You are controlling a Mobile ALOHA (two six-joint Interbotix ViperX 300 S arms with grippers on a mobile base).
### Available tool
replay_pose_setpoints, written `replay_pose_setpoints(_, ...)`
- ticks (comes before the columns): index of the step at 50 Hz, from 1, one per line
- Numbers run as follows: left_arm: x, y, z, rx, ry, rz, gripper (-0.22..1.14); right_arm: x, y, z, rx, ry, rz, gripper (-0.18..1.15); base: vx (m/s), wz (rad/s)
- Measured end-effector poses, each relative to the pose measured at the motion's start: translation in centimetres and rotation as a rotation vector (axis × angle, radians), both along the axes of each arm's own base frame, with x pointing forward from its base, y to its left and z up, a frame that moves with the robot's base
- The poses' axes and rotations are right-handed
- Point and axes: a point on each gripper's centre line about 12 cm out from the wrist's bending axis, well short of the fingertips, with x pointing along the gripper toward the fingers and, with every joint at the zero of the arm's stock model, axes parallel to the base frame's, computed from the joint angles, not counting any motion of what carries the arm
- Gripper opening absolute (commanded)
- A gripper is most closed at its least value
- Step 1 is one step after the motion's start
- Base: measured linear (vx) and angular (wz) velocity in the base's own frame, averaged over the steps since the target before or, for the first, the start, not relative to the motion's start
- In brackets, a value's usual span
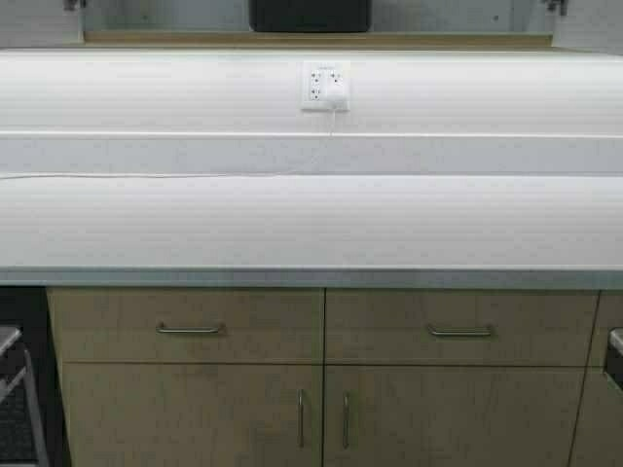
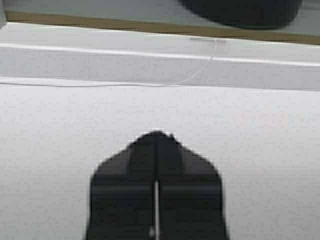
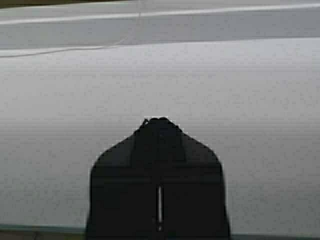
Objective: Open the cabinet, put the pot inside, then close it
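Fingers of both grippers are pressed together with nothing between them: the left gripper (image 2: pixel 156 137) and the right gripper (image 3: pixel 159 122) each hang low over the white countertop (image 1: pixel 311 224), holding nothing.

From my station I see the pot (image 1: pixel 309 15) at the top centre of the high view, already sitting on the cabinet (image 1: pixel 311 40) shelf, only its black lower part visible. At the upper corners I can see what looks like the edges of open doors, but I cannot tell for sure. So I judge that closing remains.

What could go wrong: if a door swings while the pot stands near the shelf edge, the door may hit it. Also an arm rising from the counter may catch the thin white cable (image 1: pixel 165 176) lying across the back of the counter.

Counted: 1 pot, 1 wall outlet (image 1: pixel 325 87), 1 cable, 2 drawers below, each with 1 horizontal handle, and 2 vertical door handles at the bottom centre.
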Motion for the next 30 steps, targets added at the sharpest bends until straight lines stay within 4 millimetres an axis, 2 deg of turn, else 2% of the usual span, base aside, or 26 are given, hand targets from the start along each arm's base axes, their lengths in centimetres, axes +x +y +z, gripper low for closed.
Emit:
replay_pose_setpoints(7, -1.0, 2.4, 2.0, 0.004, -0.010, 0.053, 0.03, -1.1, -3.1, 2.1, -0.034, -0.027, -0.078, 0.07, -0.21, -0.02)
replay_pose_setpoints(16, -2.5, 8.3, 6.3, 0.019, -0.063, 0.203, 0.03, -3.4, -7.7, 6.9, -0.079, -0.138, -0.201, 0.07, -0.21, 0.03)
replay_pose_setpoints(23, -3.5, 13.4, 10.6, 0.048, -0.145, 0.342, 0.03, -4.9, -11.3, 10.1, -0.086, -0.209, -0.312, 0.07, -0.16, 0.03)
replay_pose_setpoints(30, -4.3, 17.2, 14.7, 0.070, -0.205, 0.442, 0.03, -5.9, -14.4, 13.1, -0.104, -0.269, -0.408, 0.06, -0.11, 0.00)
